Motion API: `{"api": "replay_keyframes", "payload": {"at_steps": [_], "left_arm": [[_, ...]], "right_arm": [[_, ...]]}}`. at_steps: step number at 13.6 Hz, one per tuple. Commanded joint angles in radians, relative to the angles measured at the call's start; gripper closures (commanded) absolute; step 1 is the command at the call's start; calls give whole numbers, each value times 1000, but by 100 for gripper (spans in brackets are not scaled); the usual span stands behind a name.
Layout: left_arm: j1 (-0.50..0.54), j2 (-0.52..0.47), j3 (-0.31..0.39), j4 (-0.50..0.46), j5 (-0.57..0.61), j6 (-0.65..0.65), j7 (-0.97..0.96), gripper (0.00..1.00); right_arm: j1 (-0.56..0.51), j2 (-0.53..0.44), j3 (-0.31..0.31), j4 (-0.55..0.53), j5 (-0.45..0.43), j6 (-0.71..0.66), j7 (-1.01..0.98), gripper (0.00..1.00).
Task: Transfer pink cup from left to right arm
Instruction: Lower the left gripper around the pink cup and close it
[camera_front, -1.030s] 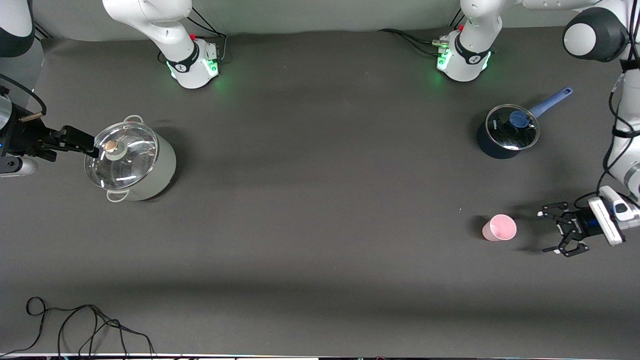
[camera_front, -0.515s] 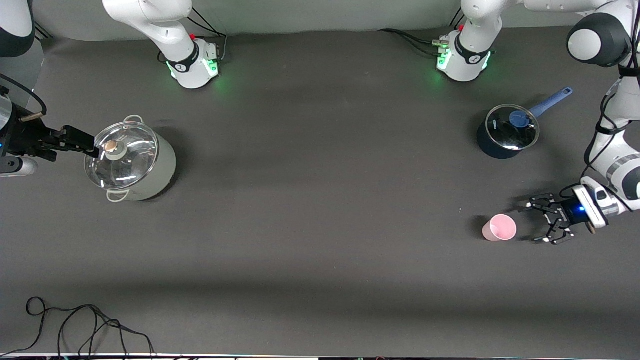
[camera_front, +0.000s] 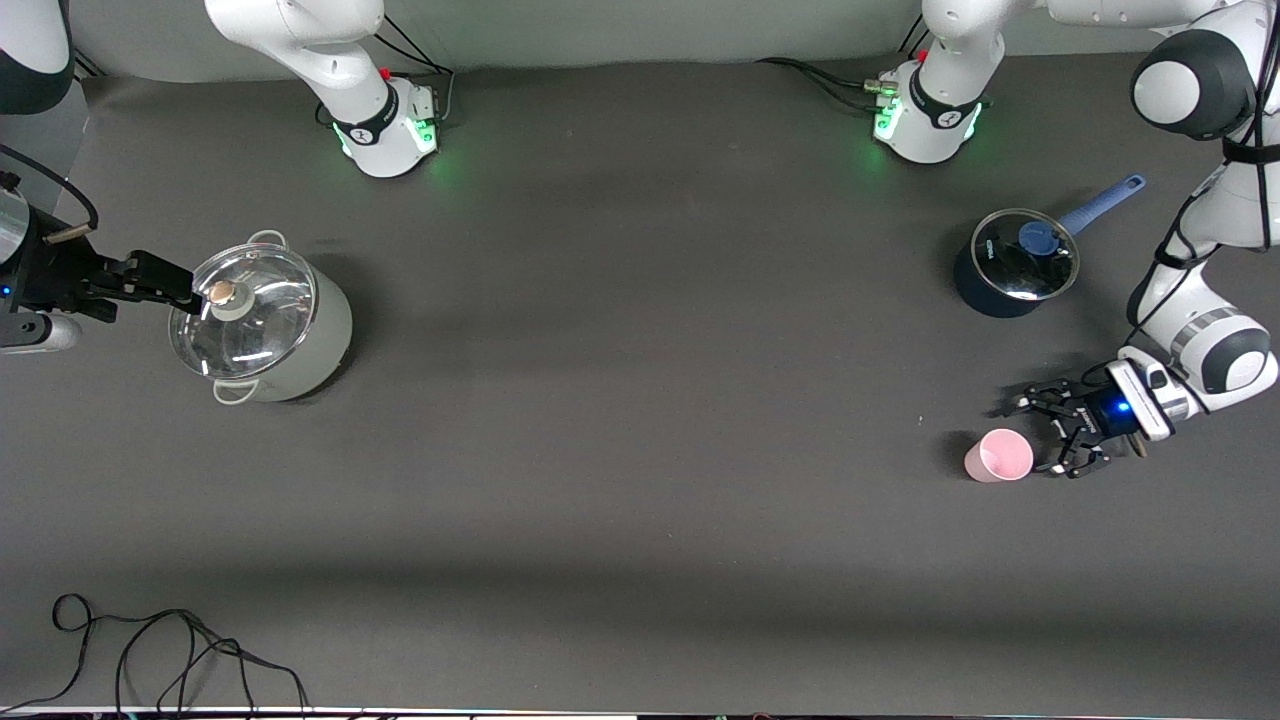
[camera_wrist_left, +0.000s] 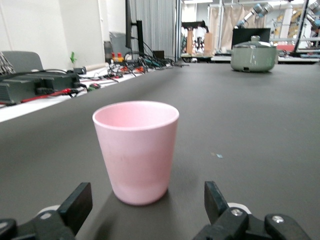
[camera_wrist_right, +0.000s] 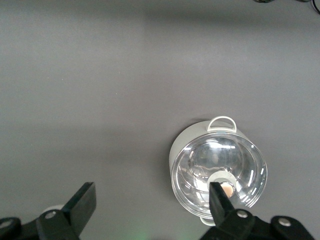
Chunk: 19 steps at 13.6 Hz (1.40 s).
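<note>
The pink cup (camera_front: 998, 455) stands upright on the dark table toward the left arm's end. In the left wrist view the cup (camera_wrist_left: 136, 150) stands just ahead of the fingertips, not between them. My left gripper (camera_front: 1038, 440) is low beside the cup, wide open and empty, its jaws facing the cup; it shows in the left wrist view (camera_wrist_left: 146, 210) too. My right gripper (camera_front: 165, 285) waits in the air at the right arm's end, open and empty, beside the lidded pot; its own view (camera_wrist_right: 150, 200) looks down on the table.
A dark saucepan (camera_front: 1015, 262) with a blue handle and glass lid stands farther from the front camera than the cup. A pale green pot (camera_front: 260, 322) with a glass lid stands toward the right arm's end, also in the right wrist view (camera_wrist_right: 218, 172). A black cable (camera_front: 180, 650) lies along the near edge.
My left gripper has moved in toward the pink cup, staying open. The cup and the right arm have not moved.
</note>
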Motion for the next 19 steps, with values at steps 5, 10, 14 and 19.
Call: {"api": "replay_keyframes", "payload": {"at_steps": [5,10,14,19], "left_arm": [[-60,-14,-2,-40,-78,60,32,0],[-77,-14,-10,-50,-84,94,34,0],[-95,-14,-10,-53,-105,108,34,31],[-97,-27,-10,-51,-106,113,15,53]], "right_arm": [[9,11,-3,26,-2,-18,17,0],[9,11,-3,24,-2,-21,17,0],[9,11,-3,24,-2,-21,17,0],[9,11,-3,24,-2,-21,15,0]]}}
